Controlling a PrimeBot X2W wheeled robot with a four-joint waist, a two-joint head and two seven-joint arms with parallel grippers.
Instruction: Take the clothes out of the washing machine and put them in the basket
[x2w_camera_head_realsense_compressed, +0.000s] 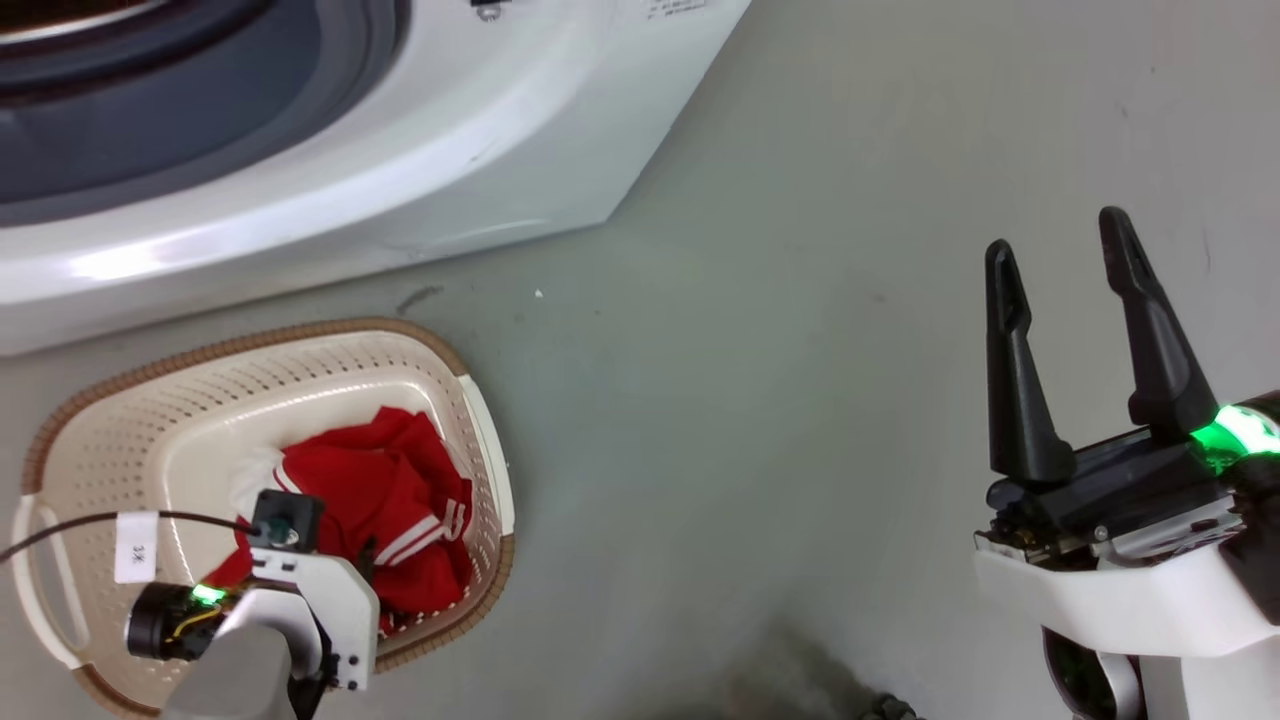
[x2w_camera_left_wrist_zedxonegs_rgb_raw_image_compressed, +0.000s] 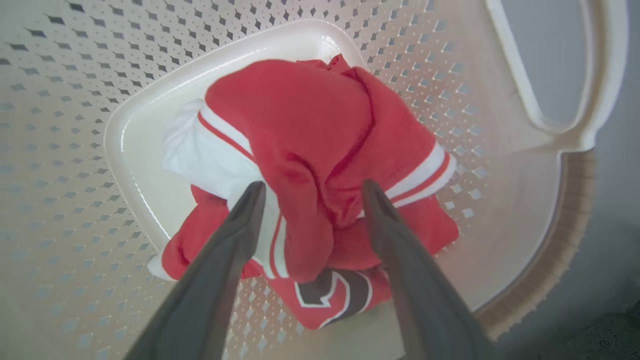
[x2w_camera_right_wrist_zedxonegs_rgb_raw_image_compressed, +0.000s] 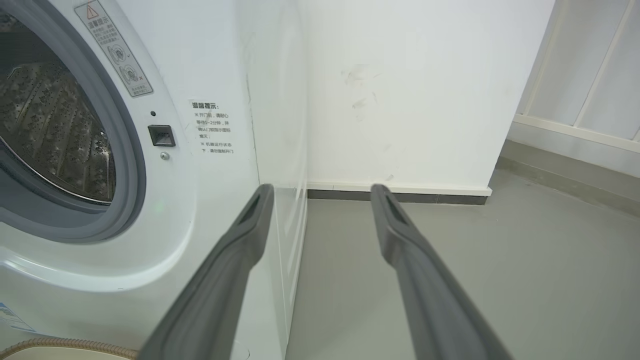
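Red clothes (x2w_camera_left_wrist_zedxonegs_rgb_raw_image_compressed: 300, 110) heaped in the basket (x2w_camera_head_realsense_compressed: 250, 340), lower left of the head frame, toward its right-hand wall. Left gripper (x2w_camera_left_wrist_zedxonegs_rgb_raw_image_compressed: 314, 184) directly above, fingers spread either side of a raised fold, nothing pinched; contact with the cloth impossible to tell. Right gripper (x2w_camera_head_realsense_compressed: 1058, 235) at lower right, fingers likewise apart and empty, over bare floor (x2w_camera_head_realsense_compressed: 750, 400), well apart from the basket. Washing machine (x2w_camera_head_realsense_compressed: 400, 180) at upper left, near the basket rim; visible part of the drum (x2w_camera_right_wrist_zedxonegs_rgb_raw_image_compressed: 50, 125) bare. Likely next: closing on the cloth, room open above, perforated walls all round.

Red clothes (x2w_camera_head_realsense_compressed: 385, 495) in basket (x2w_camera_head_realsense_compressed: 250, 345) — maybe two garments.
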